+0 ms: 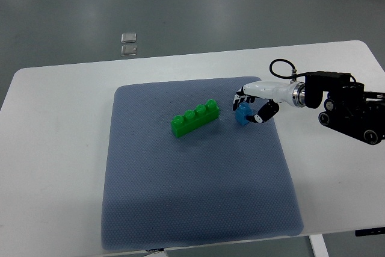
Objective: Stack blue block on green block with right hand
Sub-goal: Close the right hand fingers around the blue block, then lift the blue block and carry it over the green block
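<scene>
A long green block (195,117) with several studs lies slanted near the middle of the blue-grey mat (192,209). Just to its right is a small blue block (242,114), with my right hand (251,108) curled around it: white fingers over its top and a dark thumb against its right side. The block looks to be at or just above the mat. My right arm (343,109) reaches in from the right edge. The left arm does not show.
The mat lies on a white table (54,148). Two small clear squares (129,43) sit on the grey floor beyond the table's far edge.
</scene>
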Available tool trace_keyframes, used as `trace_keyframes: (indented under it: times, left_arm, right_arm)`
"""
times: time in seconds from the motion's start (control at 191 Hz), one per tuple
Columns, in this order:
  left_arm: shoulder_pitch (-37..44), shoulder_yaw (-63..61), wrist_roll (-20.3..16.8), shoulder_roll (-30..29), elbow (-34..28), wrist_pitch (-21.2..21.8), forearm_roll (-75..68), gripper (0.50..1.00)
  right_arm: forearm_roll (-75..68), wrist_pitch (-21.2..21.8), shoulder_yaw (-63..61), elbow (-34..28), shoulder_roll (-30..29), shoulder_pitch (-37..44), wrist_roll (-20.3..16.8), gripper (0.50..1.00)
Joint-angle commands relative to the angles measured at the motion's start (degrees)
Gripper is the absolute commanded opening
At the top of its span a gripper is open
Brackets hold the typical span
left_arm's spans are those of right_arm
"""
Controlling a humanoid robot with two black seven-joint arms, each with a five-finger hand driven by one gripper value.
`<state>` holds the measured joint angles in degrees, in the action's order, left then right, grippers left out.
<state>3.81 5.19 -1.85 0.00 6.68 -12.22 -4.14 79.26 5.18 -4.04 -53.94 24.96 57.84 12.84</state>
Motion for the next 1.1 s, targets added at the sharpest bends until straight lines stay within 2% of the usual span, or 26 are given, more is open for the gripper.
trace_keyframes:
  times: [0.0,0.388,0.603,0.766,1.002,1.096]
  left_arm:
    - [0.1,0.0,0.0,0.0,0.0,0.0,0.0,1.0]
    - [0.0,0.0,0.0,0.0,0.0,0.0,0.0,1.0]
    - [0.1,0.0,0.0,0.0,0.0,0.0,0.0,1.0]
    - [0.1,0.0,0.0,0.0,0.0,0.0,0.0,1.0]
    - [0.0,0.0,0.0,0.0,0.0,0.0,0.0,1.0]
    - [0.0,0.0,0.0,0.0,0.0,0.0,0.0,1.0]
  right_arm:
    - [0.1,0.0,0.0,-0.3,0.0,0.0,0.1,0.617]
    - [0.2,-0.8,-0.2,-0.4,0.2,1.1,1.2,0.578]
    - [0.2,-1.3,-0.3,-0.5,0.1,3.2,2.8,0.507]
    - [0.2,-3.6,-0.4,-0.8,-0.3,6.1,2.9,0.509]
    - [-0.2,-3.0,-0.3,-1.3,-5.5,8.0,2.0,0.509]
    - [-0.8,-3.1,-0.4,-1.1,-7.5,7.6,0.3,0.511]
